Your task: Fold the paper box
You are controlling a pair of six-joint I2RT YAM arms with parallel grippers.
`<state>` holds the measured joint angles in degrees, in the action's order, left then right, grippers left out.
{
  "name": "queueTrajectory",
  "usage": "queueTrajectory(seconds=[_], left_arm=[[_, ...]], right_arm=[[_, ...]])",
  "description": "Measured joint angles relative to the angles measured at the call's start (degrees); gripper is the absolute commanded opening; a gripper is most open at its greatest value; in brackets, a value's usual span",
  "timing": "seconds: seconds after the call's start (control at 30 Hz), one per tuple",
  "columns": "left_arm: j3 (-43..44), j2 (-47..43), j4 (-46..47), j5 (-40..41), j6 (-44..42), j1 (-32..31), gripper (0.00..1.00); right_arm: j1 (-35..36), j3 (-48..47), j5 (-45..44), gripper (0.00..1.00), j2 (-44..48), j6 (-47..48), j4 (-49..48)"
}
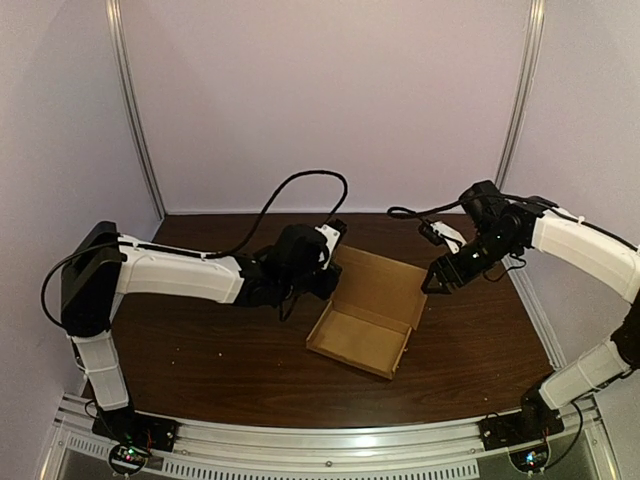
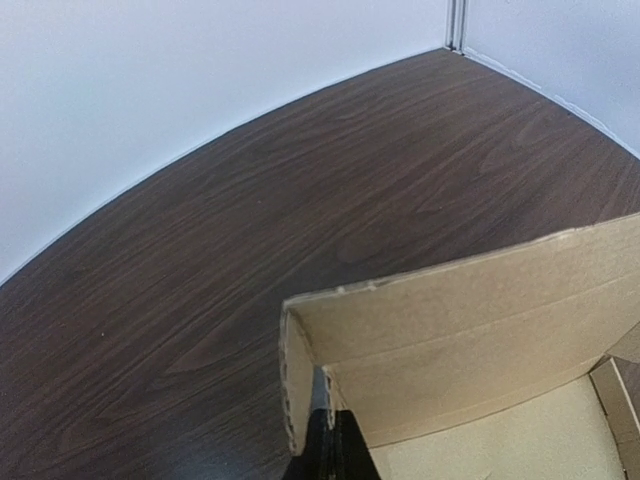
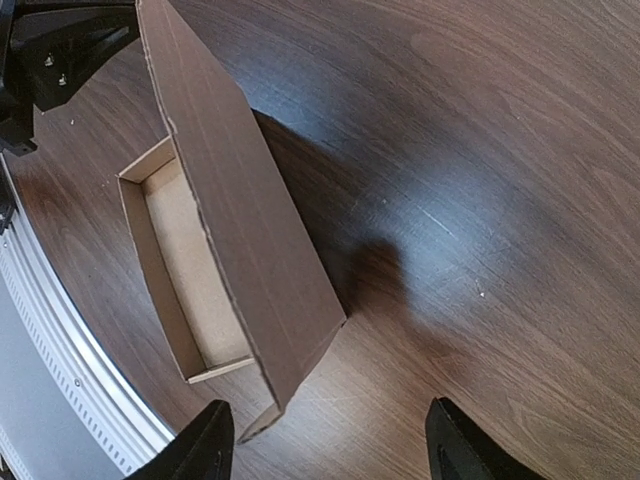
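So your left gripper (image 1: pixel 318 272) is parked right at the back-left corner of the cardboard box (image 1: pixel 360 338), where the lid hinges up. In the left wrist view only a dark sliver of it (image 2: pixel 328 445) shows, tucked against the box's corner flap (image 2: pixel 297 385). Honestly, you can't tell from that whether the jaws are pinching the cardboard or just sitting beside it.

The box itself sits in the middle of the dark wood table (image 1: pixel 200 350), slightly right of centre. The shallow tray lies flat and the lid (image 1: pixel 385 283) is tilted up and back, roughly half open. The tray looks bare inside.

Over on the right, your right gripper (image 1: pixel 436 281) hovers just off the lid's right edge, near it but not touching as far as the overhead shows. From the right wrist camera its fingers (image 3: pixel 205 445) are spread wide with nothing between them. The lid's end corner (image 3: pixel 285 385) sits just ahead of the gap.
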<state>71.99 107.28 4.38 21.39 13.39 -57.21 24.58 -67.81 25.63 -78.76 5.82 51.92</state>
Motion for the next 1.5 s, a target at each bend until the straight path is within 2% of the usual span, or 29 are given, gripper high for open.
queueTrajectory(seconds=[0.27,0.57,0.63,0.73,1.03,1.23,1.5], left_arm=[[-2.34,-2.62,-2.03,6.01,5.73,-0.94,0.01],[-3.28,-4.72,-3.19,13.68,5.73,-1.29,0.0],[-3.28,-4.83,-3.21,15.08,5.11,-1.18,0.0],[-3.28,-4.83,-3.23,16.94,4.59,-0.7,0.0],[-3.28,-4.63,-3.21,21.16,4.63,1.6,0.0],[-3.15,-3.39,-3.17,24.41,7.17,1.68,0.0],[-1.36,-0.39,-4.09,28.74,13.79,2.43,0.0]], right_arm=[[2.19,-4.28,-0.17,0.45,-3.04,-1.75,0.2],[4.85,-12.39,-4.63,0.46,-13.79,-1.29,-0.7],[5.22,-12.63,-5.51,0.43,-15.58,-1.29,-2.1],[5.84,-13.33,-6.95,0.35,-18.8,-1.33,-4.83],[7.21,-18.58,-9.92,0.04,-26.47,-1.92,-13.64],[8.02,-21.94,-11.65,0.0,-29.68,-3.61,-15.72],[11.58,-23.87,-17.2,0.0,-31.43,-12.13,-16.76]])
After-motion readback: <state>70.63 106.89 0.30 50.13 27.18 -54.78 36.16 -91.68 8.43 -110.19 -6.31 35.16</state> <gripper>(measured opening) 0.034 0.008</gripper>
